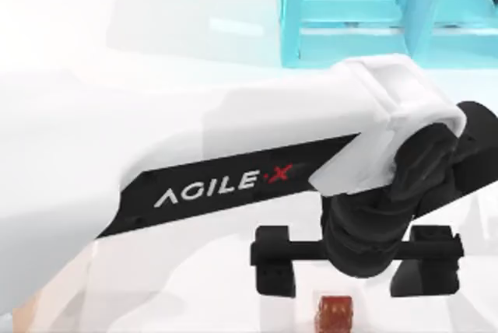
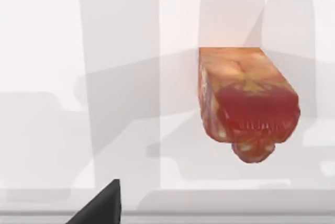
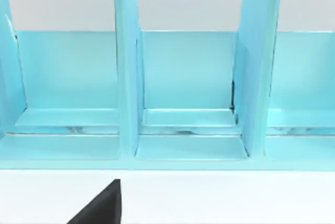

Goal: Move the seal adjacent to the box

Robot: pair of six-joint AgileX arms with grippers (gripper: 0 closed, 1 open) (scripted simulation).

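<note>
My left arm reaches across the top view from the left, its white shell and black AgileX-lettered panel covering much of the table. At its end the left gripper (image 1: 354, 275) hangs with its two black fingers (image 1: 274, 271) spread wide apart along a black crossbar, holding nothing.

The seal — a small reddish-brown, roughly cubic block with a mottled glossy surface (image 1: 334, 315) — sits on the white table (image 1: 194, 302) near the bottom edge of the top view, right of centre. It lies roughly between the two open fingers, just toward the table's near edge from the crossbar; I cannot tell whether the fingers are down at its level or above it. In the left wrist view the same block (image 2: 246, 103) stands free on the white surface, nothing touching it.

A turquoise shelf unit with upright dividers (image 1: 366, 14) stands at the far side of the table, right of centre. The right wrist view faces its open compartments (image 3: 188, 77), so my right arm looks parked facing it; I cannot tell how its fingers stand.

By my reading the task is at its start — the gripper is lined up over the seal, yet the grasp, the carry and the placing beside the box are all left to do.
</note>
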